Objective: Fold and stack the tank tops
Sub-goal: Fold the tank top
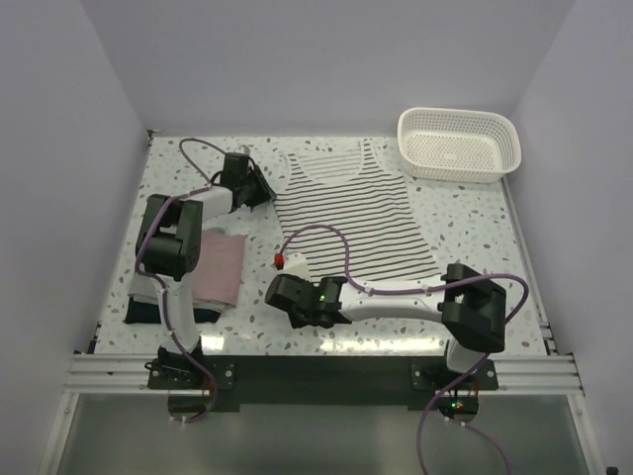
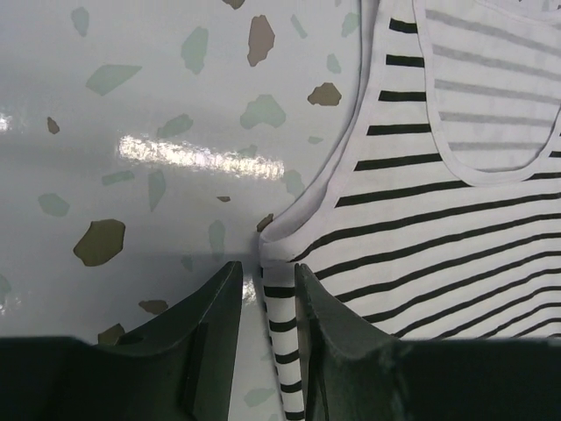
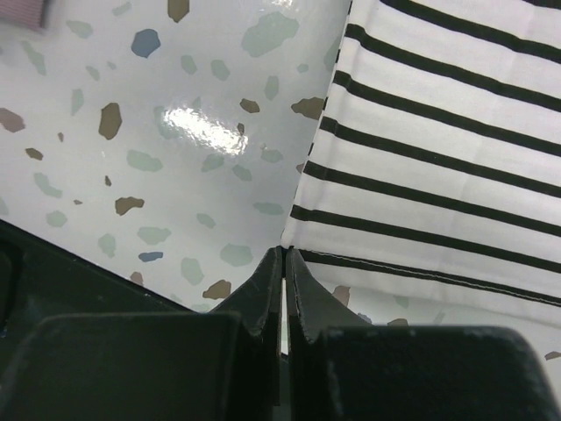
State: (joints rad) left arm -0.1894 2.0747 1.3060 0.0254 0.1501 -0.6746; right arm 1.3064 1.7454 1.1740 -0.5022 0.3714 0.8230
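Observation:
The white, black-striped tank top lies spread flat mid-table, neckline toward the back. My left gripper sits at its left armhole. In the left wrist view the jaws stand apart, straddling the side edge of the striped top, and the cloth touches only the right finger. My right gripper is at the near-left hem corner. It is shut, its tips pinching the corner of the striped top. A folded pink tank top rests on a dark one at the left.
A white lattice basket stands at the back right corner. Walls close in the table on the left, back and right. The left arm's elbow hangs over the pink and dark stack. Purple cables loop above the striped top's near-left part.

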